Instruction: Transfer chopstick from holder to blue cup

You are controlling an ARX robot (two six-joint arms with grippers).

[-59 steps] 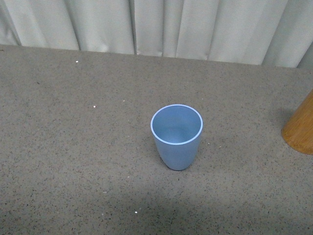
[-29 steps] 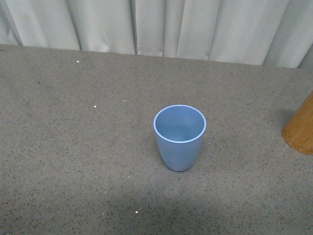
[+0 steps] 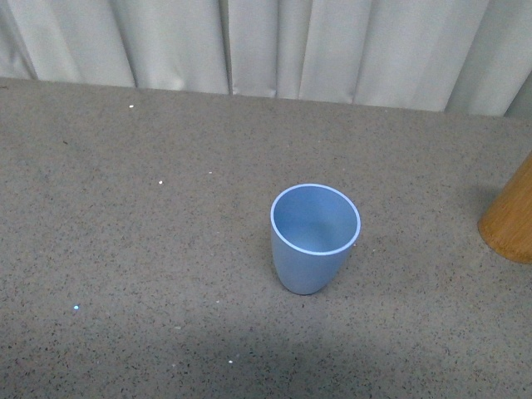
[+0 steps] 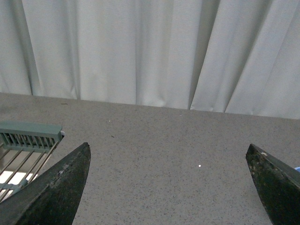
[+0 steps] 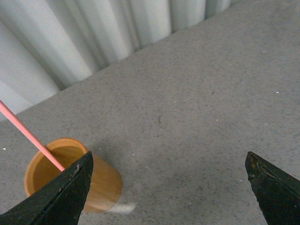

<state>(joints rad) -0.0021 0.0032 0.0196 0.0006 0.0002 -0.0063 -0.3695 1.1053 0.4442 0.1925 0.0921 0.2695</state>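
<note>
Front view gives you the blue cup point(image 3: 314, 241) standing mouth-up near the middle of the grey speckled table point(image 3: 141, 249), its rim leaning a little toward the right, with nothing inside it that you can see. At the right edge of that view you catch part of the wooden holder point(image 3: 509, 218), well apart from the cup; neither arm appears there. In the right wrist view the pink chopstick point(image 5: 29, 135) sits in the holder point(image 5: 104, 182), its lower end inside and its shaft slanting up out of the frame toward the curtain point(image 5: 70, 42). Your right gripper point(image 5: 168, 192) has its jaws spread wide and grasps nothing. Your left gripper point(image 4: 168, 187) is likewise spread wide and empty above the table, with a green slatted rack point(image 4: 29, 136) near one fingertip.
</note>
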